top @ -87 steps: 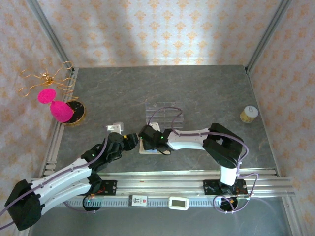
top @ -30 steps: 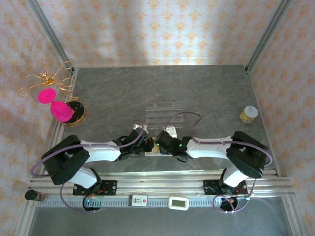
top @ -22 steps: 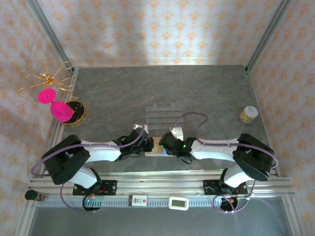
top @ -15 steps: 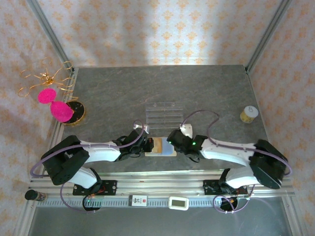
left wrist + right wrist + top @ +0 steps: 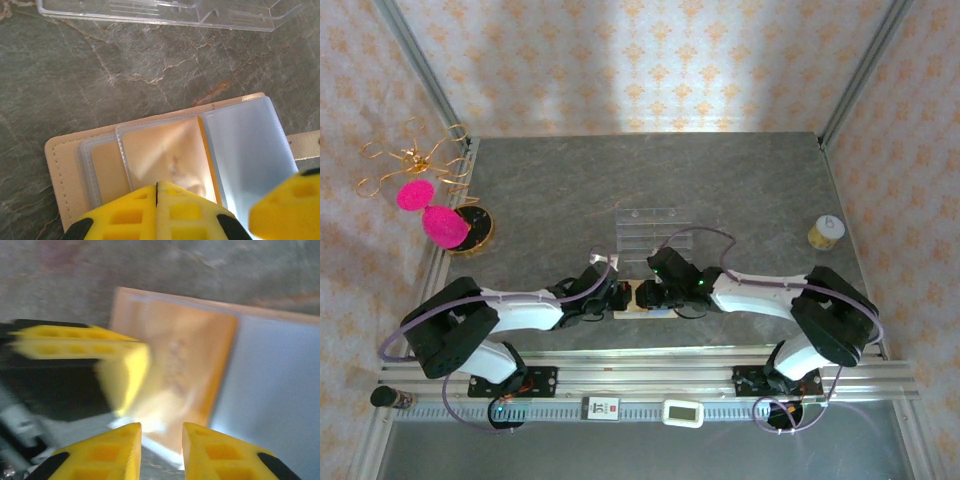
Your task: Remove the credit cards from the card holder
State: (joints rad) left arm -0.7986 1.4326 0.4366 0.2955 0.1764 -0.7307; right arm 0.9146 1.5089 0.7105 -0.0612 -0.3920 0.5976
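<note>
Pulling the first card is the step in hand, and it is not yet done: the gold-yellow card point(image 5: 165, 152) sits inside a clear sleeve of the card holder point(image 5: 64, 165). The holder lies open and flat on the table point(image 5: 75, 75), near the front edge and just short of the clear acrylic tray point(image 5: 165, 11). Its bluish panel point(image 5: 247, 150) is folded out to the right of the card. A dark card can't be made out anywhere; it may be in the sleeve underneath, I cannot tell. The left gripper point(image 5: 157, 192) has its fingers fully together, tips over the near edge of the sleeves with nothing visibly between them, so my read is that it is pinning the holder down. The right gripper point(image 5: 161, 432) is over the same spot from the other side. That view is blurred, but its fingers stand a narrow gap apart above the card's near edge with nothing clearly pinched. Judgement: hold-down is set, grasp not made. The next move calls for the right fingers to catch only the card's exposed edge, not the plastic sleeve, then slide it out along the sleeve's opening while the left tips keep the holder from dragging. Risks are pinching sleeve and card together, or lifting the whole holder.
</note>
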